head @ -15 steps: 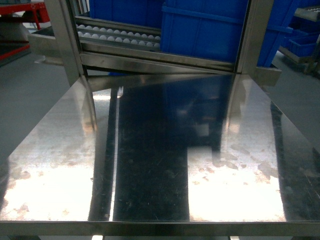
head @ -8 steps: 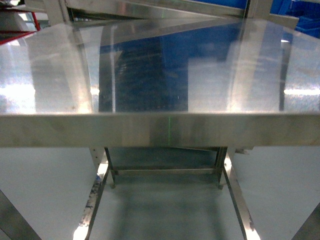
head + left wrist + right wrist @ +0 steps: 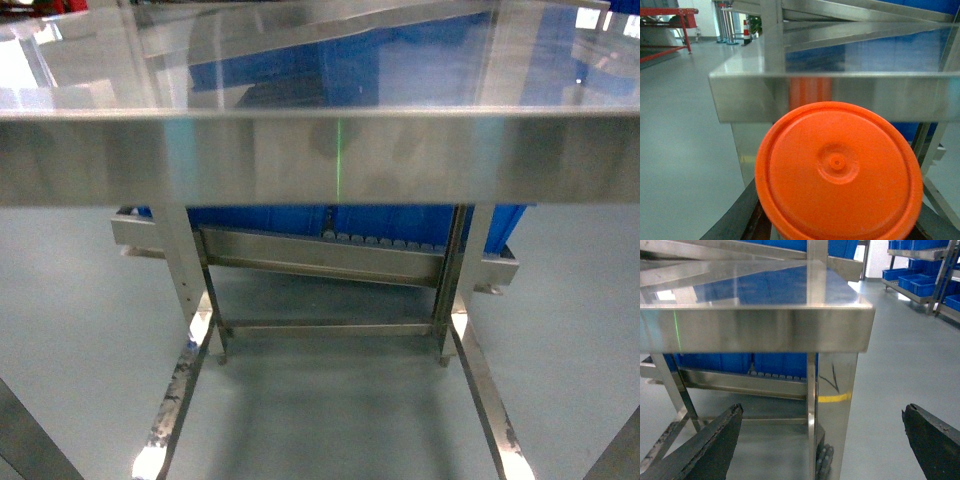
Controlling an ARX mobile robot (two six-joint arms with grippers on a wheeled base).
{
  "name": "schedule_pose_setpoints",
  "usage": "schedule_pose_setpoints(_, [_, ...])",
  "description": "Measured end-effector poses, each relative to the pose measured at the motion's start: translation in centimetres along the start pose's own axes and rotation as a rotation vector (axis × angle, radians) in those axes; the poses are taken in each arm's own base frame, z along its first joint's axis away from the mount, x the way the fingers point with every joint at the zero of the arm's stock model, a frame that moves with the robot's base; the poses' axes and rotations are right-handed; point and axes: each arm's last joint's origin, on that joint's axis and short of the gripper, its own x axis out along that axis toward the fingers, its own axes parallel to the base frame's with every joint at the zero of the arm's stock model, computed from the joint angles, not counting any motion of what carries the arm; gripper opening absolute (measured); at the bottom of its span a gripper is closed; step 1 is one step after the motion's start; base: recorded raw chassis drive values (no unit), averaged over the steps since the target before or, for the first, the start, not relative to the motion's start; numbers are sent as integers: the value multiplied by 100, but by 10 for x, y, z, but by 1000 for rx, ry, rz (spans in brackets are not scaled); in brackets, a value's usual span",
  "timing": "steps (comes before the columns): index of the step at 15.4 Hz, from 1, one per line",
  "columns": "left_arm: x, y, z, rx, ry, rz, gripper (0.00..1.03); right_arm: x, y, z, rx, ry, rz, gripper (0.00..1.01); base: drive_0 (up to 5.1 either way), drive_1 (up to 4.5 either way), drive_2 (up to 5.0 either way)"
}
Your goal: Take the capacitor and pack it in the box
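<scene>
1. From the head view, the front edge of the stainless steel bench (image 3: pixel 320 155) runs straight across at about eye level, with a thin green line of light (image 3: pixel 339 160) standing upright on its face.
2. Beneath the bench, steel legs (image 3: pixel 185 270) drop to a grey floor (image 3: pixel 320 410), and a slanted roller rail (image 3: pixel 330 255) sits in front of a large blue bin (image 3: pixel 300 218).
3. The left gripper (image 3: pixel 837 230) carries a round orange-lidded object (image 3: pixel 838 170), which fills the lower part of the left wrist view. Dark fingers (image 3: pixel 737 222) show at either side beneath it. It sits just below and in front of the bench corner, whose steel face reflects its orange.
4. I cannot tell whether that orange thing is the capacitor. The pink box shows in none of the views.
5. The right gripper (image 3: pixel 822 445) is spread wide and holds nothing; its two dark fingers (image 3: pixel 705 445) frame a bench leg that bears a yellow stripe (image 3: pixel 836 398).
6. Off to the right stand racks of more blue bins (image 3: pixel 920 282).
</scene>
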Motion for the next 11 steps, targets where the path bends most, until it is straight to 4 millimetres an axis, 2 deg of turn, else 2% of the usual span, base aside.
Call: schedule_pose_setpoints(11, [0, 0, 0, 0, 0, 0, 45, 0, 0, 0, 0, 1, 0, 98, 0, 0, 0])
